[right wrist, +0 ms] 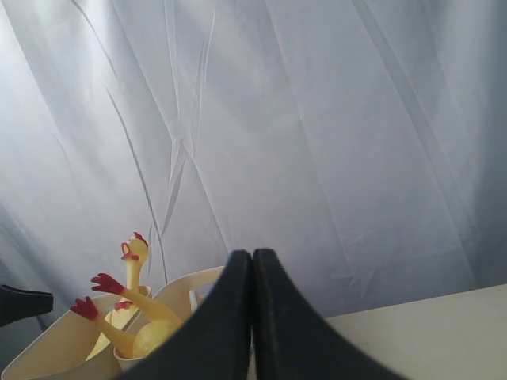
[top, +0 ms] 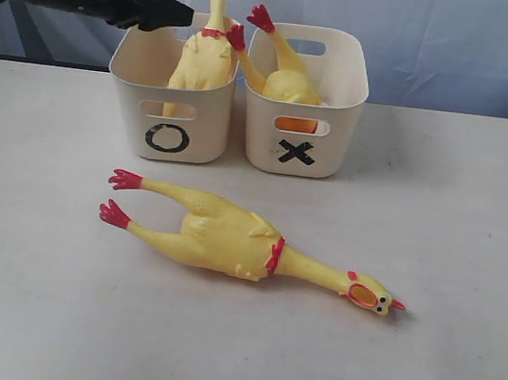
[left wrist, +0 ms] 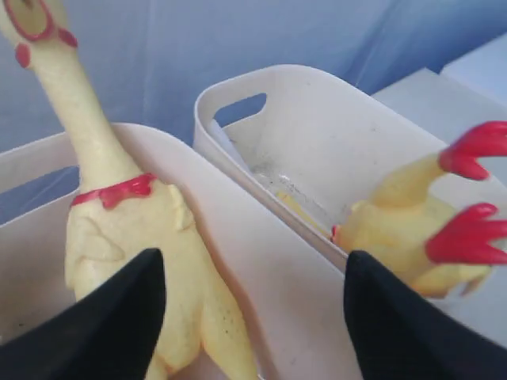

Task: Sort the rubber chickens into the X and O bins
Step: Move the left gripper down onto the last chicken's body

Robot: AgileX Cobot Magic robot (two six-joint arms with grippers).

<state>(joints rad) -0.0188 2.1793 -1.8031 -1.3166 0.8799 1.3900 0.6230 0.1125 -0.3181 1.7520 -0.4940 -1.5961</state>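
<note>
Sorting so far: two of three are in, one to go, by my reckoning.
O bin: the O bin [top: 208,125] has the first chicken [top: 200,60] standing in it head up, its neck poking way above the rim.
X bin: the X bin [top: 340,117] sits just beside the O one. It holds the second chicken [top: 289,84] head down, red feet in the air and tipped toward the O side.
Left to do: the third chicken [top: 226,237] lies flat on the tabletop [top: 465,269] in front of both bins and well apart from them. Its feet point to my left arm's side, its head to my right.
Left hand: my left hand [left wrist: 253,317] hangs up over the far left corner of the O bin. The fingers are spread wide with nothing between them.
Right hand: my right hand [right wrist: 252,317] has its fingers pressed together and holds nothing. It's raised and facing the curtain [right wrist: 356,119], out of the exterior view.
Which bin for the last one: honestly can't tell, nothing on the chickens gives it away.
Next, I guess: get a hand down to the tabletop chicken, probably at the thin neck or the legs.
</note>
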